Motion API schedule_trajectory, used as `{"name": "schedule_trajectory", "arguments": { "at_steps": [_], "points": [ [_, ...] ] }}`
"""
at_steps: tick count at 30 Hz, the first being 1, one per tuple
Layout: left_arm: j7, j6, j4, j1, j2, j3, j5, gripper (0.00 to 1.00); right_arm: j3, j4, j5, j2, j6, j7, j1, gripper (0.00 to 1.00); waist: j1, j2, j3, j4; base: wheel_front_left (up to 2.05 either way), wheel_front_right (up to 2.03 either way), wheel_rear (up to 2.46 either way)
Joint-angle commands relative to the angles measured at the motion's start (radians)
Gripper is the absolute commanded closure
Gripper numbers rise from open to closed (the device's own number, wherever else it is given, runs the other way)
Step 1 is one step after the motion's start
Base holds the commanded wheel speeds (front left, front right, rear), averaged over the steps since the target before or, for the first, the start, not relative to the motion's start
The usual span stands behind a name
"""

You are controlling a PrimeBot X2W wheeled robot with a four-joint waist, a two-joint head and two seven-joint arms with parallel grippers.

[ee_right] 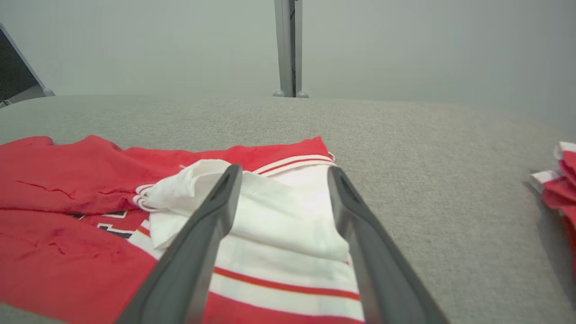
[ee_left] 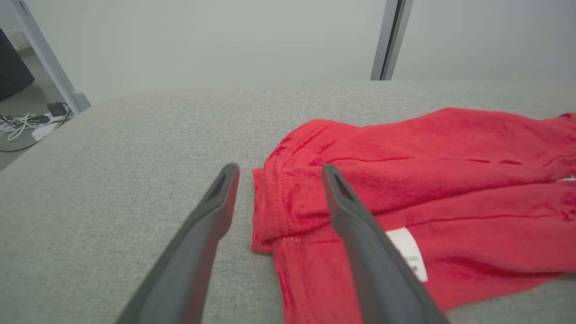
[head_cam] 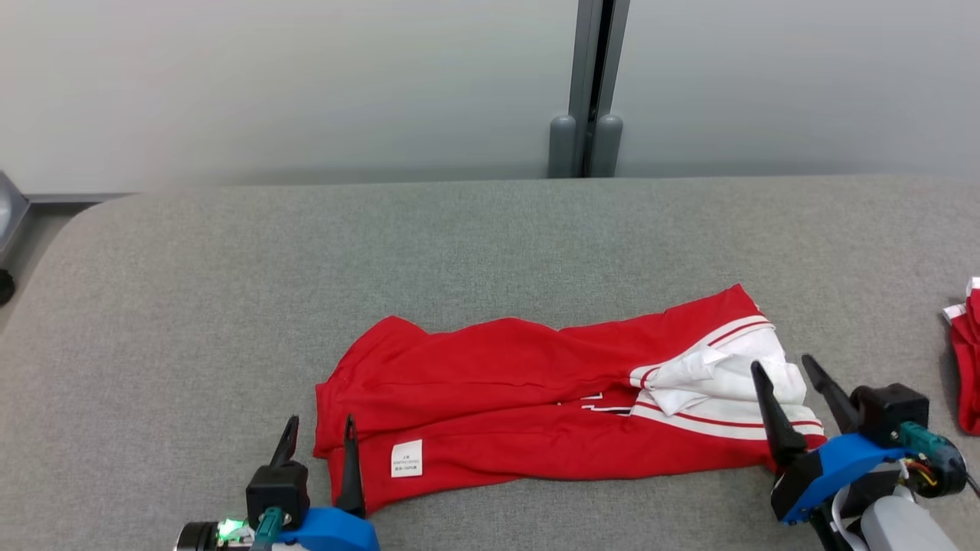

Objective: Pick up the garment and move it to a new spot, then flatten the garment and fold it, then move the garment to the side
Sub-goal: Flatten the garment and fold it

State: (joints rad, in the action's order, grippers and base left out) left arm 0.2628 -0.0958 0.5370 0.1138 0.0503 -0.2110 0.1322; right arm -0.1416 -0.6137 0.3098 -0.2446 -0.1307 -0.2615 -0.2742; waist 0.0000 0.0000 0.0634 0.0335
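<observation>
**Inspector:** Where is the garment (head_cam: 536, 405) lying?

**Recorder:** It is lying spread out and wrinkled on the near half of the grey padded surface (head_cam: 490, 252). In the head view its length is running roughly 9 o'clock to 3 o'clock. Its white striped end is facing 3 o'clock, and a white label (head_cam: 406, 458) is showing near its 7 o'clock corner.

**Inspector:** And the grippers?

**Recorder:** The left gripper (head_cam: 321, 421) is sitting at the garment's 9 o'clock end. Its fingers are standing apart and gripping nothing, one over the red hem and the other over bare surface. The right gripper (head_cam: 782, 363) is sitting at the 3 o'clock end, fingers likewise apart, straddling the white fabric. I cannot tell whether either is touching cloth.

**Inspector:** Anything else?

**Recorder:** A second red-and-white piece (head_cam: 968, 360) is lying at the far 3 o'clock edge, well apart.
</observation>
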Motion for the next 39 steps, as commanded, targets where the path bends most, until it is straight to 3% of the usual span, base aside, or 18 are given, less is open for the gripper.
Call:
{"name": "schedule_trajectory", "arguments": {
  "at_steps": [1, 10, 20, 25, 29, 30, 31, 32, 39],
  "points": [
    [0.002, -0.005, -0.017, -0.021, 0.001, -0.002, 0.012, 0.0, -0.003, -0.014, -0.015, 0.008, 0.0, -0.004, 0.023, 0.0, 0.0, 0.0, -0.013, -0.004, 0.0, 0.0, 0.0],
    [0.002, -0.001, -0.033, -0.046, 0.001, -0.028, 0.03, 0.0, 0.01, -0.041, -0.007, 0.02, 0.0, -0.004, 0.019, 0.0, 0.0, 0.0, -0.009, -0.003, 0.0, 0.0, 0.0],
    [0.002, 0.006, -0.038, 0.044, 0.001, -0.069, 0.056, 0.0, -0.015, -0.179, 0.052, -0.022, 0.0, 0.022, -0.152, 0.0, 0.0, 0.0, 0.123, 0.021, 0.0, 0.0, 0.0],
    [0.002, -0.002, -0.047, 0.082, 0.001, -0.083, 0.059, 0.0, -0.069, -0.272, 0.098, -0.032, 0.0, 0.057, -0.209, 0.0, 0.0, 0.0, 0.18, 0.039, 0.0, 0.0, 0.0],
    [0.002, -0.009, -0.049, 0.093, 0.001, -0.081, 0.064, 0.0, -0.19, -0.281, 0.195, -0.007, -0.004, 0.114, -0.178, 0.0, 0.0, 0.0, 0.192, 0.044, 0.0, 0.0, 0.0],
    [0.002, -0.01, -0.051, 0.093, 0.001, -0.078, 0.066, 0.0, -0.221, -0.275, 0.221, -0.009, -0.006, 0.126, -0.164, 0.12, 0.0, 0.0, 0.191, 0.043, 0.0, 0.0, 0.0],
    [0.002, -0.01, -0.051, 0.091, 0.001, -0.076, 0.068, 0.0, -0.24, -0.268, 0.251, -0.015, -0.006, 0.129, -0.151, 0.6, 0.0, 0.0, 0.189, 0.041, 0.0, 0.0, 0.0],
    [0.002, -0.01, -0.051, 0.087, 0.001, -0.074, 0.069, 0.0, -0.257, -0.266, 0.274, -0.03, -0.006, 0.13, -0.139, 1.0, 0.0, 0.0, 0.186, 0.039, 0.0, 0.0, 0.0],
    [0.002, -0.003, -0.046, 0.082, 0.001, -0.068, 0.07, 0.0, -0.245, -0.297, 0.353, -0.16, 0.004, 0.034, -0.172, 1.0, 0.0, 0.0, 0.175, 0.018, 0.0, 0.0, 0.0]
  ]
}}
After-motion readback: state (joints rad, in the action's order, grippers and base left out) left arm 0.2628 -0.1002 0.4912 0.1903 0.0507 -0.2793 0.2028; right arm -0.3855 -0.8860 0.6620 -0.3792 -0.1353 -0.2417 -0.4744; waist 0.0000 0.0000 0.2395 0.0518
